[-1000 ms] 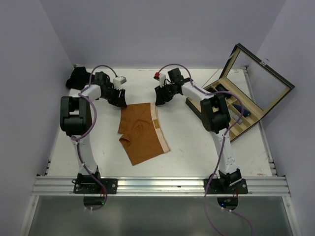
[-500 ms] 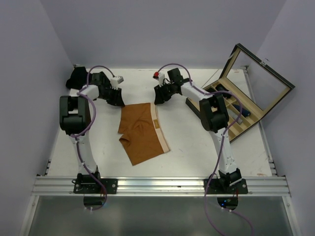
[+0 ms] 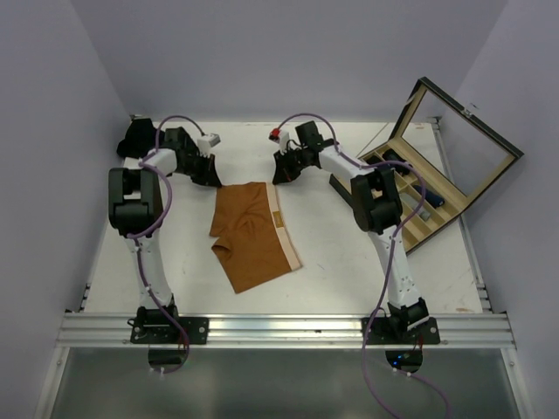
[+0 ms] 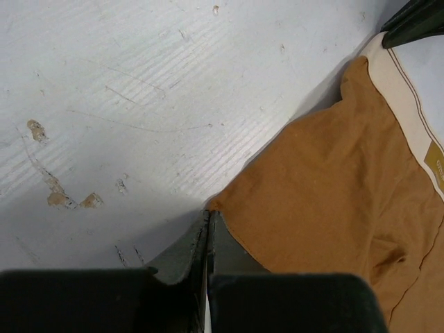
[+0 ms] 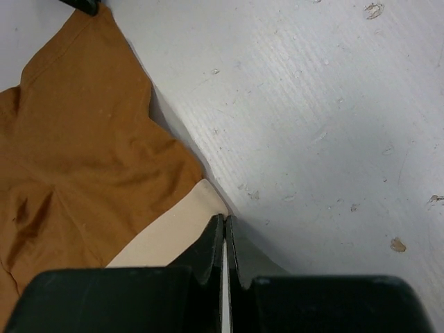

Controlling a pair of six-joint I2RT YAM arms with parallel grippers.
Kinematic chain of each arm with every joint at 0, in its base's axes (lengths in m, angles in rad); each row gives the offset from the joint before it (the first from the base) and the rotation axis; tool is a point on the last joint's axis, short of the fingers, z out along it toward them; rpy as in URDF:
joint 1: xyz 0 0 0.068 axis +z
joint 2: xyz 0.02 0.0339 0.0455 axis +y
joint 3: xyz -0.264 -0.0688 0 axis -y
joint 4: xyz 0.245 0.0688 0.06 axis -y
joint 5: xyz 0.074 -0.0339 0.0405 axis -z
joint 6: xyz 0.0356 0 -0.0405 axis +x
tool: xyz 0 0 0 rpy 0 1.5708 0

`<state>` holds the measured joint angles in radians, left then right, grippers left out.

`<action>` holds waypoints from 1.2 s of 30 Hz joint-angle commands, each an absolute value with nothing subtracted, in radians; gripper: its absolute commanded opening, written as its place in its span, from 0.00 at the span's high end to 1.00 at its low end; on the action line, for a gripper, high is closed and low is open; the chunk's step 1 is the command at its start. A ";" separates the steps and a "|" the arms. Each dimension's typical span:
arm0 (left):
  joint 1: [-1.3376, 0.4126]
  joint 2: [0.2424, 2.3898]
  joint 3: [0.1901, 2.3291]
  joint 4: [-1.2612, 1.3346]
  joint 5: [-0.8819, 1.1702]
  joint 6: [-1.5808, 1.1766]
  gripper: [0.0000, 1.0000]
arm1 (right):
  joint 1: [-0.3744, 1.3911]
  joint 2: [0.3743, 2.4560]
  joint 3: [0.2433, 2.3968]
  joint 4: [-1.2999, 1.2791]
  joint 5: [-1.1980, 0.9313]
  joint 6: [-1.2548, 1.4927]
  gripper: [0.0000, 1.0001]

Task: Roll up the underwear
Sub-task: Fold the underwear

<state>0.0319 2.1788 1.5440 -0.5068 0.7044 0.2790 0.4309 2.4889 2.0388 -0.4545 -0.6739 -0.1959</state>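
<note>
The rust-orange underwear [image 3: 253, 231] lies flat on the white table between the two arms, its cream waistband [image 3: 284, 231] along the right side. My left gripper [image 3: 212, 179] is at the cloth's far left corner. In the left wrist view the jaws [image 4: 208, 216] are pressed together with the orange corner [image 4: 333, 180] pinched at their tips. My right gripper [image 3: 281, 177] is at the far right corner. Its jaws [image 5: 225, 220] are shut on the tip of the cream waistband [image 5: 173, 236].
A dark bundle of cloth [image 3: 135, 138] sits at the back left corner behind the left arm. A wooden compartment box [image 3: 410, 205] with its glass lid [image 3: 463, 144] raised stands at the right. The table [image 3: 349, 262] has scuffs and stains.
Both grippers have closed, both at the same time. Each now pinches a far corner of the orange underwear. The arms themselves barely moved.
</note>
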 commanded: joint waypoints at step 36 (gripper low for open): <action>-0.026 1.536 1.086 -0.828 0.903 0.807 1.00 | 0.489 1.905 1.600 -0.656 -0.824 -0.524 1.00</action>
<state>-0.0025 1.5929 1.1358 -0.7883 0.8787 0.7296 0.4713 1.9827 1.6554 -0.5922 -0.8139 -0.4198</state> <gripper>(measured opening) 0.007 0.014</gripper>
